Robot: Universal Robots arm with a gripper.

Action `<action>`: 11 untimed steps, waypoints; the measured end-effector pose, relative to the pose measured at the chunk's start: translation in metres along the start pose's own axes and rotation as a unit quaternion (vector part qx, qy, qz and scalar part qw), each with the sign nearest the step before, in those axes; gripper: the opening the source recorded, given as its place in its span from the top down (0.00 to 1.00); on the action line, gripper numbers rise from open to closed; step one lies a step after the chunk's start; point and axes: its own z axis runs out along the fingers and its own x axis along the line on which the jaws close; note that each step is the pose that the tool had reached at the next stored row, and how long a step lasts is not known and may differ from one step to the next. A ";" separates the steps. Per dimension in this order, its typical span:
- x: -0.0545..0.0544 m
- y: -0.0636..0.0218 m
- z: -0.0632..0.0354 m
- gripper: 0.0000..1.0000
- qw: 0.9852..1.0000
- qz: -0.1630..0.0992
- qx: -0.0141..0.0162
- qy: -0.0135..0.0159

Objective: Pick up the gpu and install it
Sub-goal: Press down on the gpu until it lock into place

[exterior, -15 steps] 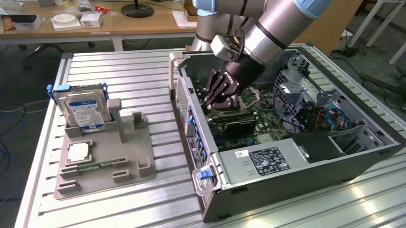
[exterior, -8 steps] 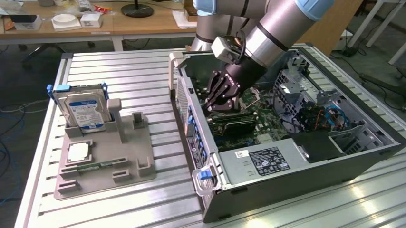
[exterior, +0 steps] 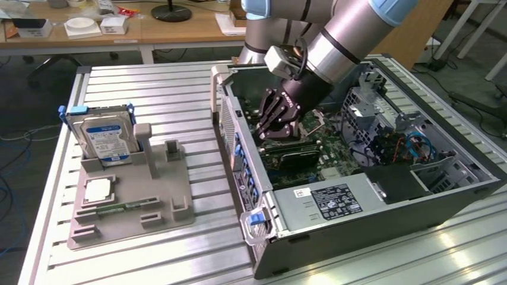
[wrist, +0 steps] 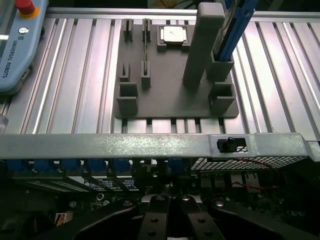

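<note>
The pincer (exterior: 279,132) is closed, reaching down into the open computer case (exterior: 443,196) lying on its side on the counter (exterior: 158,89). The gpu (exterior: 297,155) sits directly beneath it on the motherboard (seemingly at its slot), fingers bearing on its top edge, probably to seat it. The grey holder (exterior: 130,202) outside keeps the hard drive (exterior: 103,135) upright.

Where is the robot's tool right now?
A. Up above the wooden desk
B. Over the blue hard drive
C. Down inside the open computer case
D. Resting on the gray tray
C: in the exterior view the tool is inside the open computer case, just above the gpu on the board.
</note>
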 end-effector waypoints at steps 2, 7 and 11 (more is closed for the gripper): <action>-0.001 -0.0010 0.0001 0.90 1.000 0.000 0.000 0.000; -0.002 -0.0044 -0.0001 0.90 1.000 0.000 -0.001 0.000; -0.002 -0.0086 -0.0021 0.90 1.000 0.000 -0.017 -0.001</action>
